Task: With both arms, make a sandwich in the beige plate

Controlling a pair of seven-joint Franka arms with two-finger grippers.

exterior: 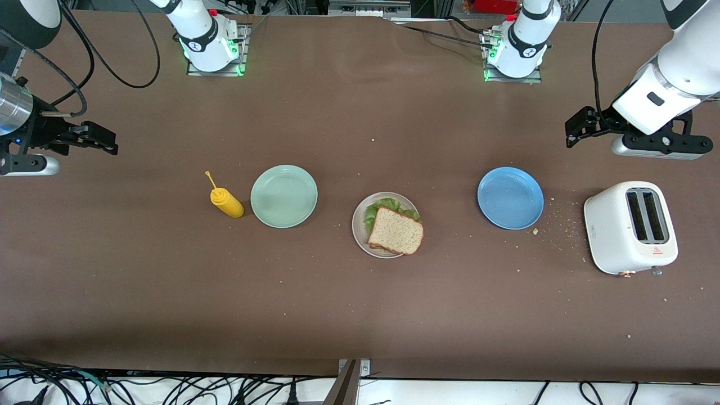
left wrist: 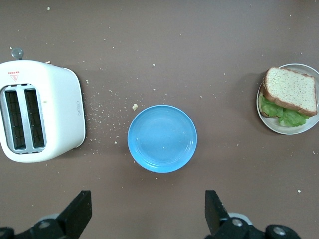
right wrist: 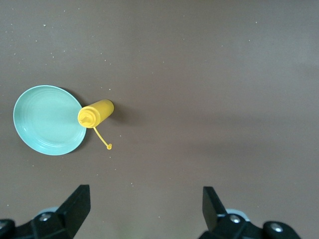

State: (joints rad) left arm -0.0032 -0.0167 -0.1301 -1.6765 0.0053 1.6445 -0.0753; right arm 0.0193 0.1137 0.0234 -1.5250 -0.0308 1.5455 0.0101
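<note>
Front view: sandwich (exterior: 395,229) seen assembled on beige plate (exterior: 360,232), mid-table between mint-green plate (exterior: 284,196) and blue plate (exterior: 510,197). Left gripper (exterior: 575,130) and right gripper (exterior: 107,142) parked over opposite table ends, both well apart from it.

Left wrist view: fingers (left wrist: 77,214) spread, empty.

Right wrist view: fingers (right wrist: 76,205) spread; mustard bottle (right wrist: 95,114) noted.
</note>
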